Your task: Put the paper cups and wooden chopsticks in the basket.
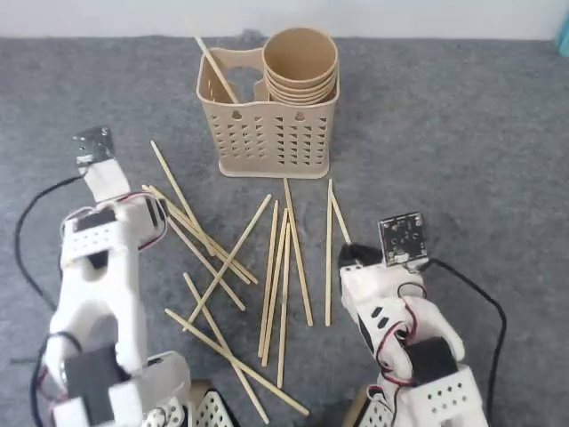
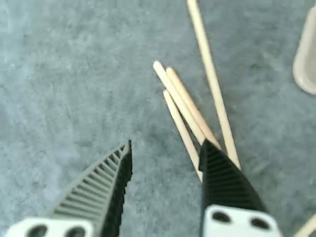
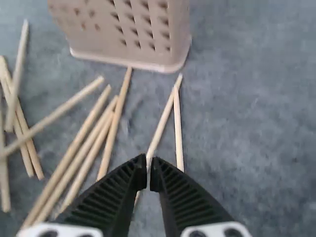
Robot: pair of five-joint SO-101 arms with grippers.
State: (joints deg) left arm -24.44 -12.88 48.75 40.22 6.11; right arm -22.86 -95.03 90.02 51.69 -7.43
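The beige slotted basket [image 1: 267, 133] stands at the back middle of the grey carpet. A stack of paper cups [image 1: 300, 58] sits in its right compartment and one chopstick [image 1: 213, 58] leans in its left. Several wooden chopsticks [image 1: 284, 267] lie scattered in front of it. My left gripper [image 2: 166, 144] is open low over the carpet, at the ends of three chopsticks [image 2: 180, 96] left of the pile, one finger [image 2: 219, 173] over them. My right gripper [image 3: 148, 159] is shut, its tips over a pair of chopsticks [image 3: 168, 111] that point toward the basket [image 3: 123, 29].
The left arm [image 1: 98, 258] stands at the front left and the right arm [image 1: 400, 302] at the front right, each with a black cable trailing beside it. Bare carpet [image 1: 462, 142] stretches to the right of the basket. A basket corner [image 2: 306, 59] shows in the left wrist view.
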